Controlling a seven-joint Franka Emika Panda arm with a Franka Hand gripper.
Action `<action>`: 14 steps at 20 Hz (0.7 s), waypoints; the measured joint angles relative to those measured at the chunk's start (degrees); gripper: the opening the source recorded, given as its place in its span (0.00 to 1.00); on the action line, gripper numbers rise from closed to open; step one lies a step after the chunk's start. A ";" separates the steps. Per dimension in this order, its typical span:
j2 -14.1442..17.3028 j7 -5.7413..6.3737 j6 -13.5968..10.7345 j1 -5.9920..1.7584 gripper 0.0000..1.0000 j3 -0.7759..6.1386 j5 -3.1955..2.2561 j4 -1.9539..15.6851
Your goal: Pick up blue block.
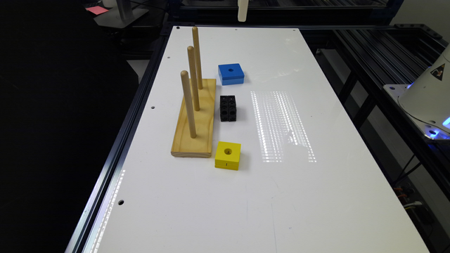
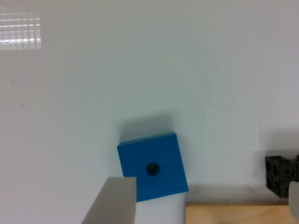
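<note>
The blue block (image 1: 231, 73) lies flat on the white table (image 1: 316, 196), its top face up with a small round hole in the centre, and nothing grips it. In the wrist view the blue block (image 2: 153, 166) sits turned a little askew beneath the camera, with one grey finger (image 2: 113, 201) of the gripper (image 2: 201, 203) overlapping its corner in the picture while the edge of the other finger shows far off at the frame's border; the two fingers stand wide apart and hold nothing, and the near finger does not touch the block. In the exterior view a pale part hanging high above the table looks to be the gripper, well above the block. Just beside the block is the wooden peg board (image 1: 195, 121), a pale plank carrying three upright dowels; its edge also appears in the wrist view (image 2: 233, 213), close to the block's side. Near the block, along the same side of the board, stands the black studded cube (image 1: 228, 108), seen partly in the wrist view (image 2: 281, 174). Farther along, well apart from the gripper, the yellow block (image 1: 228, 155) with a hole in its top rests by the board's near end.
</note>
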 joint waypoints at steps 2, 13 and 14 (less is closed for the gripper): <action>0.16 -0.04 0.00 -0.11 1.00 0.00 -0.05 0.17; 0.19 -2.84 0.00 -2.69 1.00 -0.28 -0.27 0.31; 0.19 -2.85 0.00 -2.69 1.00 -0.28 -0.27 0.31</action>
